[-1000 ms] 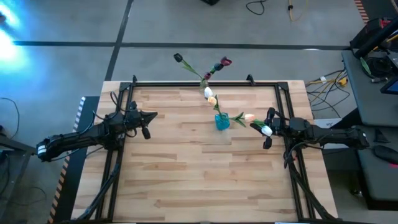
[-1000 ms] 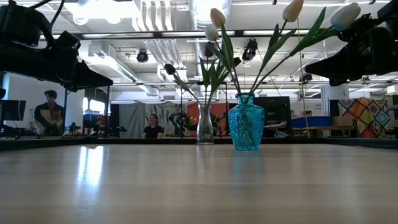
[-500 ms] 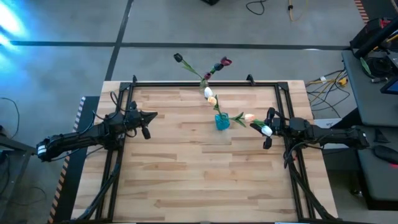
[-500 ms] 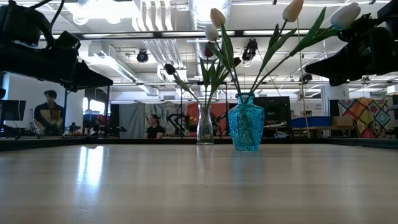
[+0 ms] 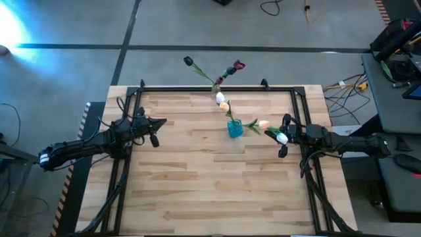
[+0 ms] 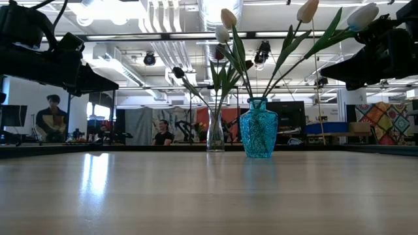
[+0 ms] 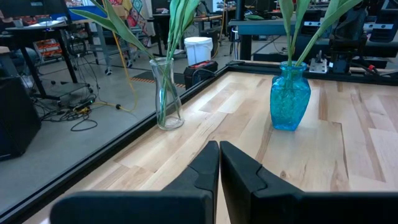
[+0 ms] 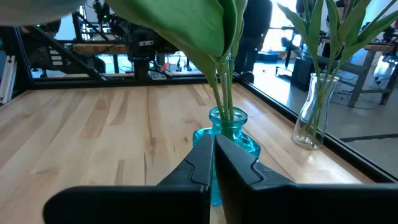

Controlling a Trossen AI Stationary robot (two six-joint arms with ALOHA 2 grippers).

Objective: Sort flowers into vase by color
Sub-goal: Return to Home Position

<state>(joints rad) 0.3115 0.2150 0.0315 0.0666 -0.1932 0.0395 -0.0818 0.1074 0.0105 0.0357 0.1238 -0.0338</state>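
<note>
A blue glass vase (image 5: pixel 235 128) stands mid-table holding white and peach flowers (image 6: pixel 228 17) on long green stems. A clear glass vase (image 6: pixel 215 130) at the table's far edge holds dark maroon flowers (image 5: pixel 237 66). My left gripper (image 5: pixel 164 122) hovers shut at the table's left, pointing toward the vases, its fingers together in the left wrist view (image 7: pixel 219 152). My right gripper (image 5: pixel 279 135) hovers shut just right of the blue vase (image 8: pixel 231 134), with one white flower head (image 5: pixel 281 137) leaning out over it. Whether that flower touches it, I cannot tell.
A black frame rail (image 5: pixel 217 87) runs along the table's far edge, with the clear vase (image 7: pixel 166 93) beside it. Bare wood (image 5: pixel 210 184) stretches from the vases to the near edge. People (image 6: pixel 159 134) show in the room beyond the table.
</note>
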